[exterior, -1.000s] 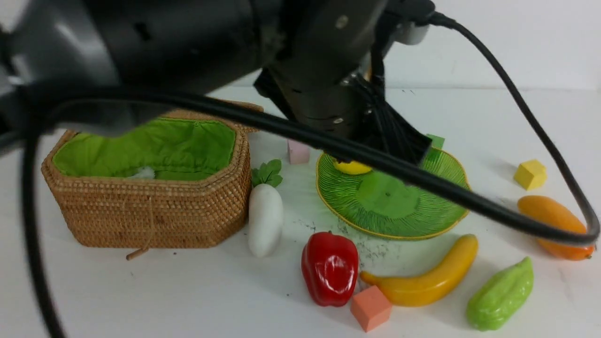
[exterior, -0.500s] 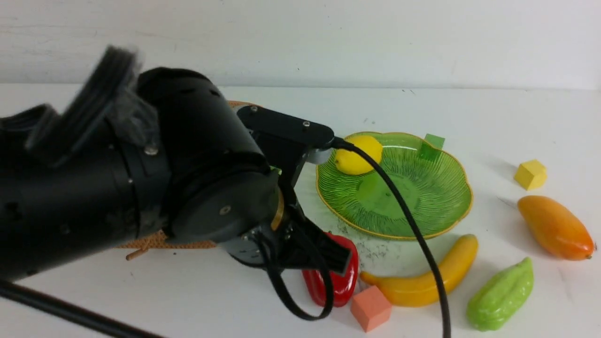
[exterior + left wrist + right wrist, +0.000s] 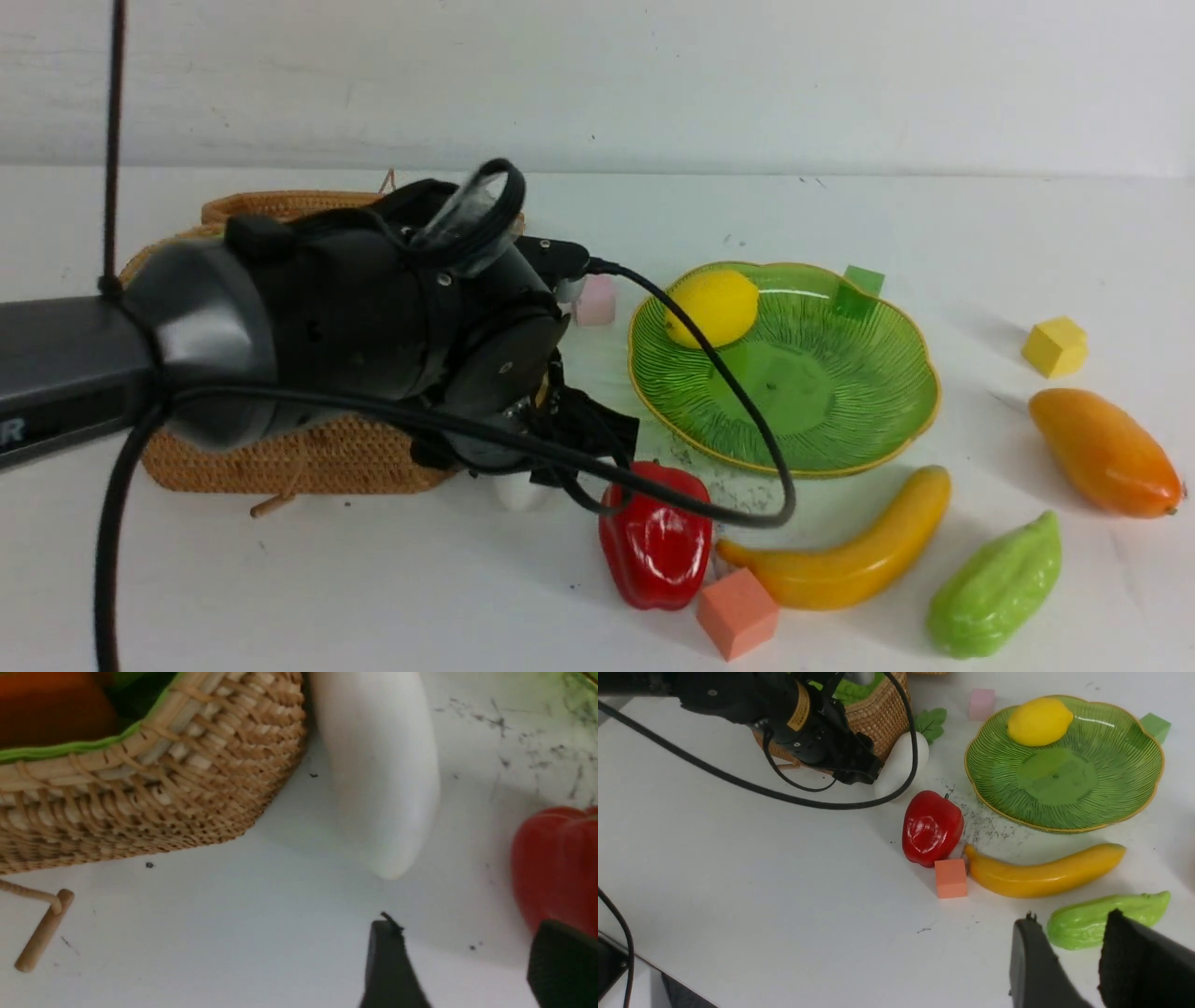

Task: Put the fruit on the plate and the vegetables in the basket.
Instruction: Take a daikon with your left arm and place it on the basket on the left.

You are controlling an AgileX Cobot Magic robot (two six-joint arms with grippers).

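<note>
Open and empty, the left hand [image 3: 465,933] hangs just short of the radish [image 3: 378,779] lying beside the basket [image 3: 196,793], and closing off-centre could squirt that slick taper into the red pepper [image 3: 556,868].

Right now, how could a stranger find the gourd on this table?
Start at the wide green plate. Nearer the robot lies the yellow banana; right of it lies the gourd. Unlike banana and orange mango, it is light green and ridged.

black left arm [image 3: 355,317]; grey forearm link [image 3: 65,364]; looping black cables [image 3: 101,560]; yellow label [image 3: 802,707].
</note>
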